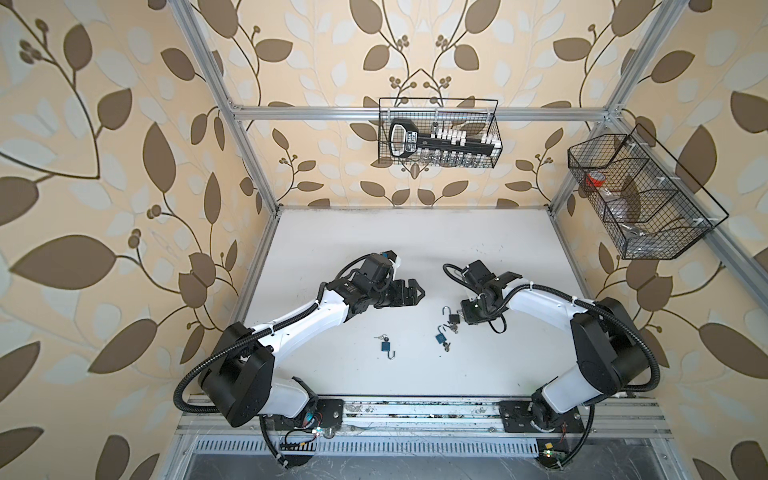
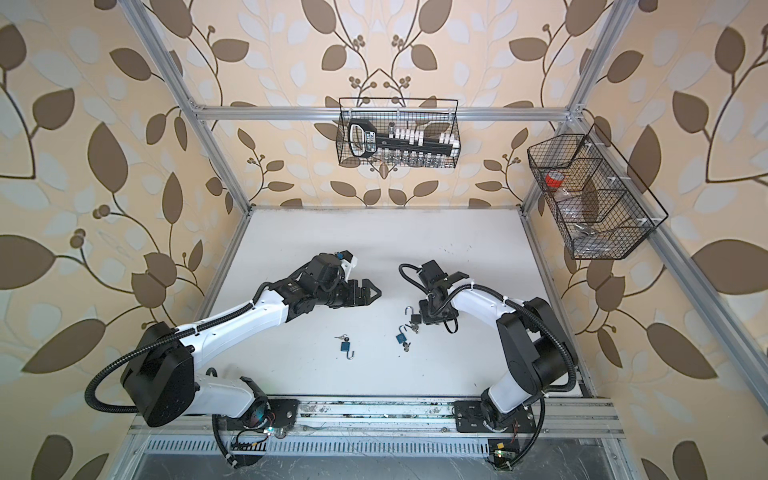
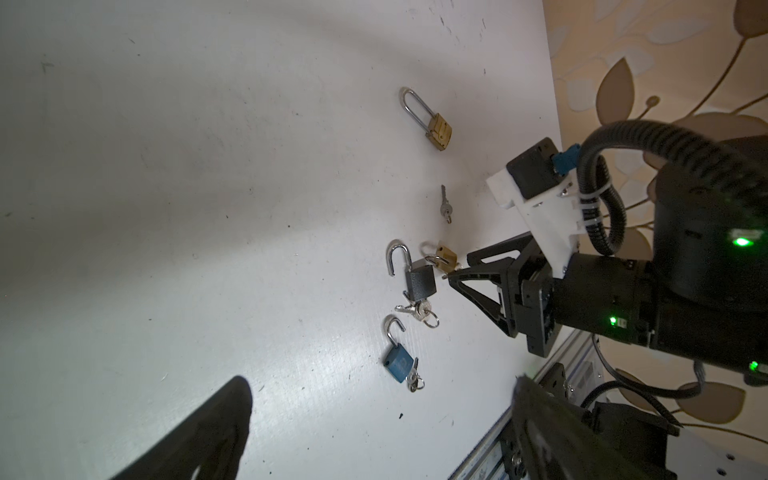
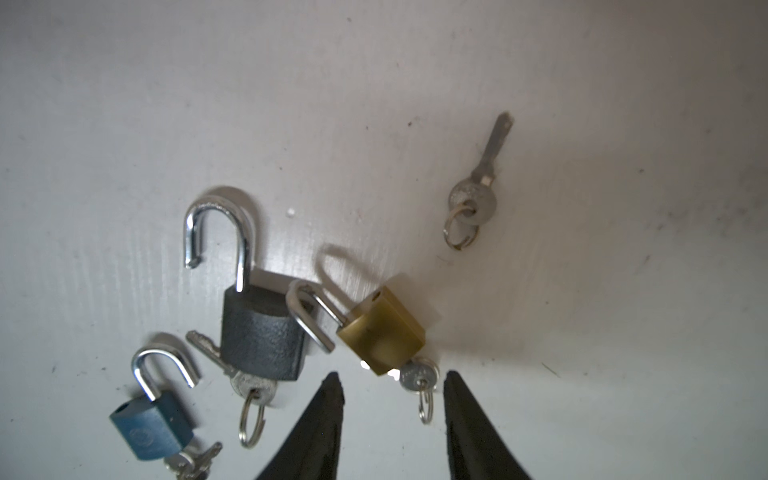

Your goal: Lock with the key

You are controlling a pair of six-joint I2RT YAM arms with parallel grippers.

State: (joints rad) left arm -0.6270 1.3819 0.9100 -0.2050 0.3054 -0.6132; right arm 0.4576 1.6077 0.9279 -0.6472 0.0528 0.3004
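**Approach to the key; grasp not yet made.** The right gripper [image 4: 391,382] stands with its jaws apart and holds nothing. The round head of the key [image 4: 417,376], seated in the base of the brass padlock [image 4: 382,328], lies between the fingertips without visible contact. The padlock's shackle [image 4: 307,322] is swung open, its free end right beside the grey padlock [image 4: 262,336]; whether they touch cannot be told.

In a top view the grey padlock [image 1: 454,319] lies on the tabletop [image 1: 374,249] at about 4 o'clock from the centre, with the right gripper at its 3 o'clock. The brass padlock is largely hidden there. The left gripper [image 1: 417,292], jaws wide and empty, hovers at the grey padlock's 10 o'clock.

Next move, as judged: close squarely on the key head. The shackle must be pressed home, probably by the left gripper, before the key is turned.
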